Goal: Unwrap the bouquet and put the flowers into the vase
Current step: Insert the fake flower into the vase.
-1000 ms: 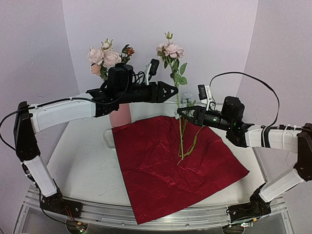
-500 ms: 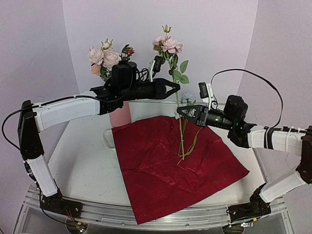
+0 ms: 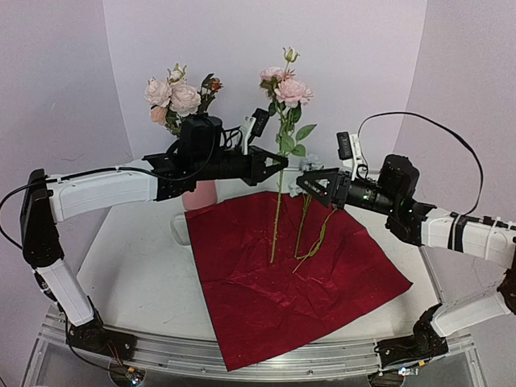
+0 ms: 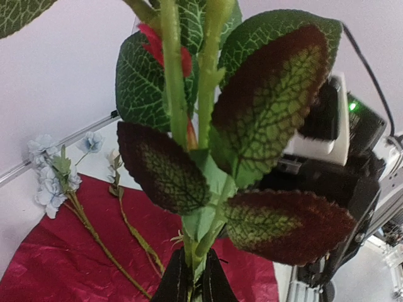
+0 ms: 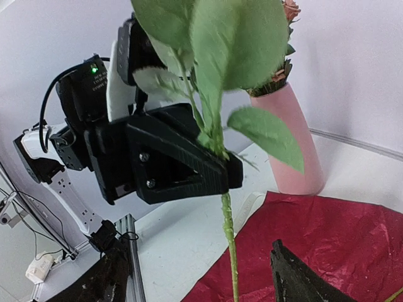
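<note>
clamps the rose stem [image 3: 276,214] in the left tool [image 3: 283,159], springs the right tool [image 3: 301,184] apart. vase [image 3: 201,196] next.

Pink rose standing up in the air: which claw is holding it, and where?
The left claw grips the pink rose by its green stem, just under the leaves. The right claw is open and holds nothing.

The wrapping paper [image 3: 282,282] is crinkled and faintly glossy, the vase [image 3: 201,196] smooth and matt.
</note>
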Controlling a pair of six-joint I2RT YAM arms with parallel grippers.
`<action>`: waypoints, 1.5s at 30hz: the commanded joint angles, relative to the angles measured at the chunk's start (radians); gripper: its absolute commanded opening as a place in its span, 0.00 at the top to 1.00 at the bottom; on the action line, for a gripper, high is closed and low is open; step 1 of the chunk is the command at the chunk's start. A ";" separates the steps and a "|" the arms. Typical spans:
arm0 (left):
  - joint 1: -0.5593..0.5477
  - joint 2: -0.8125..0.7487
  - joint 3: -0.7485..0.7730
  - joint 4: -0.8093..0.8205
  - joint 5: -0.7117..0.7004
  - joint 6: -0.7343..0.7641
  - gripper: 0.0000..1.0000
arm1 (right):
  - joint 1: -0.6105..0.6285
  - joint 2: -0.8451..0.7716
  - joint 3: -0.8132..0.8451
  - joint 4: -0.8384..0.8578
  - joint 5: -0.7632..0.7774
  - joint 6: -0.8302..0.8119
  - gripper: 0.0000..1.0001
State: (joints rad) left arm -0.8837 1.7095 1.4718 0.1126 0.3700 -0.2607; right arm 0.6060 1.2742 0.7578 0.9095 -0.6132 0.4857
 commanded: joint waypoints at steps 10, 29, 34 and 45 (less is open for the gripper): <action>-0.014 -0.239 -0.099 -0.013 -0.327 0.753 1.00 | 0.003 -0.109 0.029 -0.070 0.071 -0.096 0.22; 0.118 -0.269 -0.006 0.126 -0.343 1.069 1.00 | 0.003 -0.158 0.002 -0.088 0.084 -0.118 0.22; 0.118 -0.333 -0.047 0.176 -0.340 0.963 1.00 | 0.003 -0.154 0.002 -0.093 0.086 -0.124 0.21; 0.142 -0.564 -0.250 0.196 -0.588 0.674 1.00 | 0.003 -0.122 0.021 -0.097 0.076 -0.130 0.21</action>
State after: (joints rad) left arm -0.7653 1.2135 1.2805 0.2485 -0.0495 0.5556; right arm 0.6060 1.1415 0.7582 0.7751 -0.5291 0.3666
